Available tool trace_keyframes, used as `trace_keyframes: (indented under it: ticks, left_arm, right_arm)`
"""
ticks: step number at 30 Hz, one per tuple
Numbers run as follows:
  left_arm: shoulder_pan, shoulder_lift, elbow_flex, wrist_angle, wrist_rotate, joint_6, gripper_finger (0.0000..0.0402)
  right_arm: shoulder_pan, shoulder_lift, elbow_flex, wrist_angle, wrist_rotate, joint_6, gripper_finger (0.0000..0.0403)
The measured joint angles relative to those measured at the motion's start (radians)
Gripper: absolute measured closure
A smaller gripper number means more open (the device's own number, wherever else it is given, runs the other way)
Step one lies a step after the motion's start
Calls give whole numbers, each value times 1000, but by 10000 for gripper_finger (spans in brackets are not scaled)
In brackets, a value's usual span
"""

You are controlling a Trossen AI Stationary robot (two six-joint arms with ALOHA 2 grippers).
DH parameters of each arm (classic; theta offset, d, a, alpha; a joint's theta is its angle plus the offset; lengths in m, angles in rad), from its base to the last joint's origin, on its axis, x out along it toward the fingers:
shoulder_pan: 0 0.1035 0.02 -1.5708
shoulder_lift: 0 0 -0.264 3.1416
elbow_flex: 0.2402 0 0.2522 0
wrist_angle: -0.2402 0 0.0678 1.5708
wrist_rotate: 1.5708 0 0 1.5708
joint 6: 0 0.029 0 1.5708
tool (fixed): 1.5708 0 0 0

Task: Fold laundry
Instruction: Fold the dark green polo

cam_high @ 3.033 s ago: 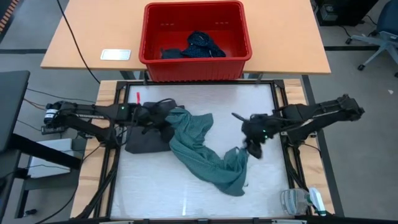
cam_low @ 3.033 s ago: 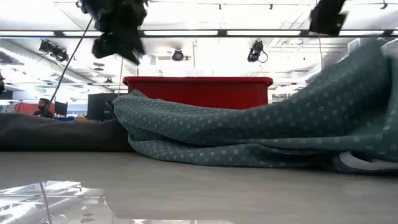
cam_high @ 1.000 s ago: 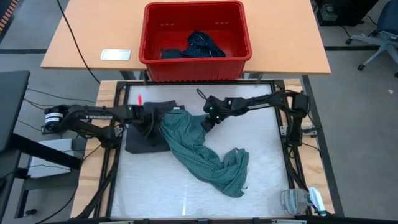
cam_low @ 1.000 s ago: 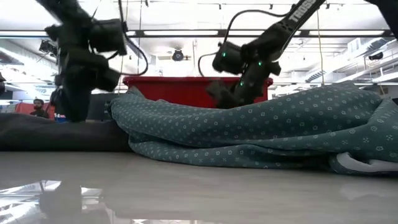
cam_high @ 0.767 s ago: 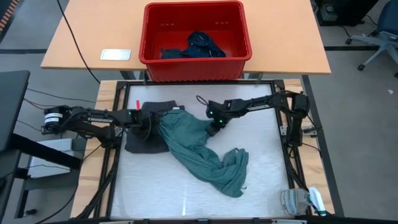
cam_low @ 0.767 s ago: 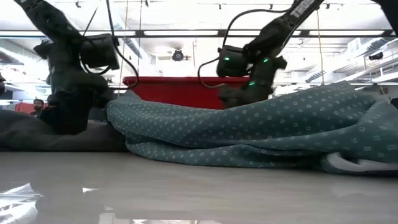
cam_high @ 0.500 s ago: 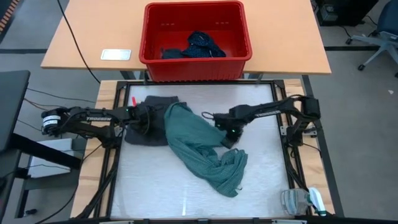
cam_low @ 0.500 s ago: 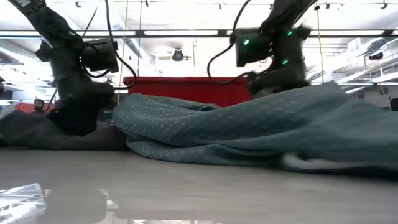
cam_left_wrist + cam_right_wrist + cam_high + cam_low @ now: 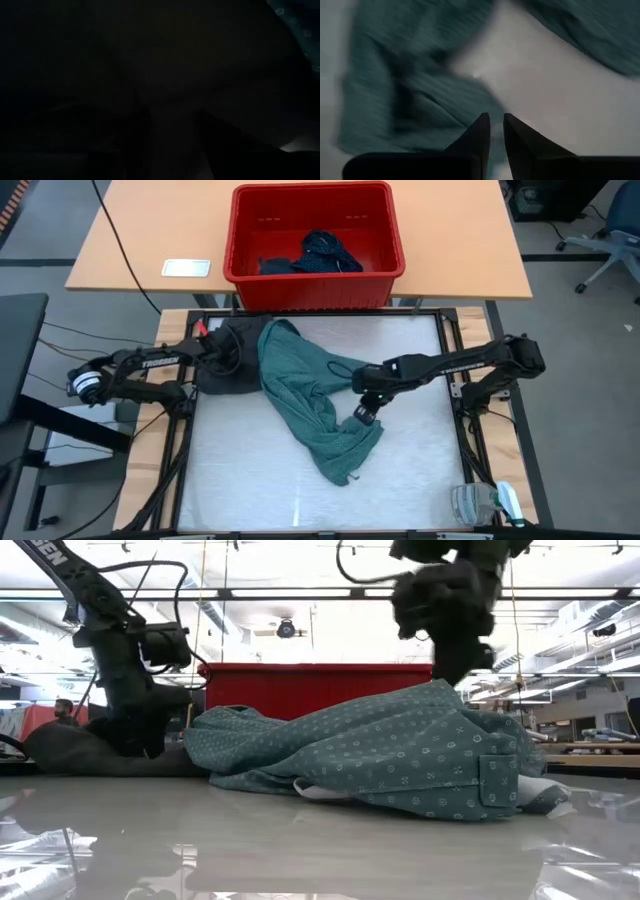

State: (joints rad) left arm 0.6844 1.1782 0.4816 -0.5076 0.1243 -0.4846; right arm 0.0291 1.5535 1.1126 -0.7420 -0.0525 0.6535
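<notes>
The teal-green dotted shirt (image 9: 300, 395) lies crumpled in a slanting band across the table's middle (image 9: 400, 755). Its far end overlaps the charcoal grey piece (image 9: 212, 380) at the far left. My left gripper (image 9: 227, 358) stands sunk into that grey heap (image 9: 70, 752), pointing steeply down, part open. My right gripper (image 9: 358, 418) hangs over the shirt's right edge, fingers almost together (image 9: 496, 120), pointing steeply down. More dark laundry (image 9: 320, 252) lies in the red basket (image 9: 250, 280). My left gripper has the charcoal grey piece near its far right part (image 9: 232, 370), coming from above. The cloth itself hides the fingers, and the left wrist view is dark. The piece lies slack on the table. My right gripper hangs empty over the shirt's right edge (image 9: 350, 420), about halfway along it. The cloth under the fingertips (image 9: 442, 688) lies slack on the table.
The red basket (image 9: 310, 685) stands on a wooden table beyond the far edge, with a white flat object (image 9: 186, 267) to its left. A clear plastic item (image 9: 480, 502) sits at the near right corner. Bare tabletop lies to the near left and far right.
My left gripper has gone toward the far edge, dragging the charcoal piece and the shirt's far end with it. My right gripper has travelled from the shirt's far part toward the near right and risen. The shirt's near end has drawn in and bunched narrower.
</notes>
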Motion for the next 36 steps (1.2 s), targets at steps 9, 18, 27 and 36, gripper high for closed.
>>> trace_keyframes:
  ticks: [9, 18, 27, 36]
  left_arm:
    - [-10, -8, 239, -181, 22, 89, 214]
    - [-50, -8, 441, -331, 25, 140, 214]
    - [-106, -10, 489, -329, 27, 141, 214]
    - [-151, -10, 489, -351, 27, 131, 214]
  right_arm:
    - [43, 235, 0, 129, -54, 9, 353]
    - [192, 183, -1, -64, -309, -36, 357]
    - [37, -28, 0, 52, -13, -62, 356]
    - [-331, 212, 0, 424, -77, -164, 339]
